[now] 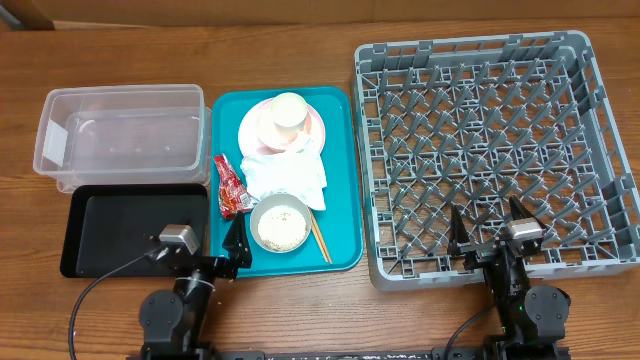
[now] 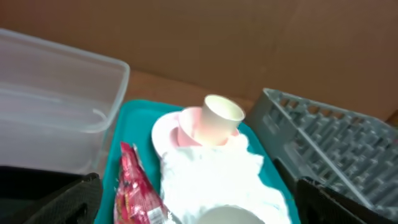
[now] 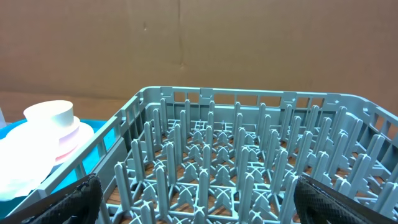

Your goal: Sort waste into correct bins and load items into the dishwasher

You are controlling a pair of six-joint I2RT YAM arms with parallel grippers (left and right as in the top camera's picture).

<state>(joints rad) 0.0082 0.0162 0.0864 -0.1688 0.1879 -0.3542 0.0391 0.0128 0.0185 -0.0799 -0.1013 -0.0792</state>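
On the teal tray (image 1: 340,180) lie a pink plate (image 1: 318,130) with a cream cup (image 1: 288,112) on it, a crumpled white napkin (image 1: 287,178), a red wrapper (image 1: 231,186), a pale bowl (image 1: 279,223) holding whitish grains, and chopsticks (image 1: 319,238). The clear tub (image 1: 122,135) and the black tray (image 1: 130,228) stand at the left. The grey dish rack (image 1: 495,150) is at the right. My left gripper (image 1: 215,243) is open and empty at the teal tray's near left corner. My right gripper (image 1: 492,232) is open and empty over the rack's near edge. The left wrist view shows the wrapper (image 2: 135,186), napkin (image 2: 211,177) and cup (image 2: 219,119).
The wooden table (image 1: 300,20) runs round everything. The teal tray sits between the black tray and the rack, with narrow gaps. In the right wrist view the rack's upright pegs (image 3: 236,168) fill the space ahead, and the cup (image 3: 53,115) shows at the left.
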